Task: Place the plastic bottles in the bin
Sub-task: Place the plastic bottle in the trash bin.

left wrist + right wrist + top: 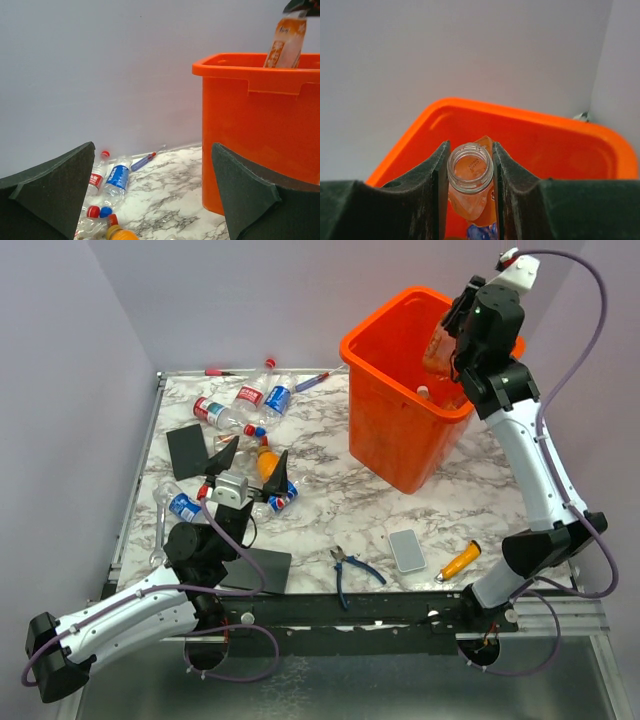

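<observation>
Blue pliers (352,570), grey case (407,550) & orange-handled tool (458,562) nr front of marble table (330,502)

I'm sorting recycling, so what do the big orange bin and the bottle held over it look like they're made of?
The bin: probably moulded plastic, opaque and slightly glossy, with a rolled rim. The bottle: thin clear plastic, judging by its see-through threaded neck; uncapped, orange label.
</observation>
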Motion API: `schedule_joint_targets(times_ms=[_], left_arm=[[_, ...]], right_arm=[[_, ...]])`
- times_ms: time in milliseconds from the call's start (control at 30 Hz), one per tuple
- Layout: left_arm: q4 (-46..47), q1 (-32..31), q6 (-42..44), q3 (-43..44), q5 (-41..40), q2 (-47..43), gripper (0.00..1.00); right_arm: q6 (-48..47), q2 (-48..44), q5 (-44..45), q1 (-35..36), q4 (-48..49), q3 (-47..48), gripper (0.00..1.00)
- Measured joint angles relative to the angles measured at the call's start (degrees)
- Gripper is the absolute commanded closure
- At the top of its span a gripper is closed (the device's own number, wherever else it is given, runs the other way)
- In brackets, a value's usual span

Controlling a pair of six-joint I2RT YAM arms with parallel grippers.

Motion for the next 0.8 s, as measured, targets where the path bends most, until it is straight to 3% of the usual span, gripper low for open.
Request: schedule_joint_targets(times_ms=[100,133,233,300,333,600,800], left_arm=[[0.0,0.0,0.0,-0.1,0.0,0.0,0.01],[0.0,0.0,0.0,-0.2,0.0,0.0,0.01],[0.0,0.0,0.0,-0.2,0.0,0.0,0.01],[0.0,0.0,0.0,-0.2,0.0,0.0,0.01],[0.0,0.0,0.0,-0.2,0.0,0.1,0.01],[0.1,-0.2,0.0,-0.3,0.0,0.7,0.01],[0.2,-0.3,0.0,-0.3,-0.2,2.7,0.01]], right_arm=[[4.3,0.8,-5.9,-1.1,-2.8,-3.4,0.99],[5.1,1.3,-8.0,-1.2,-3.3,-3.8,0.93],[7.8,2.7,-14.9,-1.2,-4.5,-4.0,0.32],[9.6,3.7,-18.6,-1.2,-5.8,-3.4,0.07],[10.4,4.1,-20.3,-1.2,-6.5,-3.0,0.01],[12.6,2.1,-27.6,-1.1,-10.2,-1.5,0.00],[13.2,-12.3,-37.4,-1.1,-10.5,-7.8,0.04]])
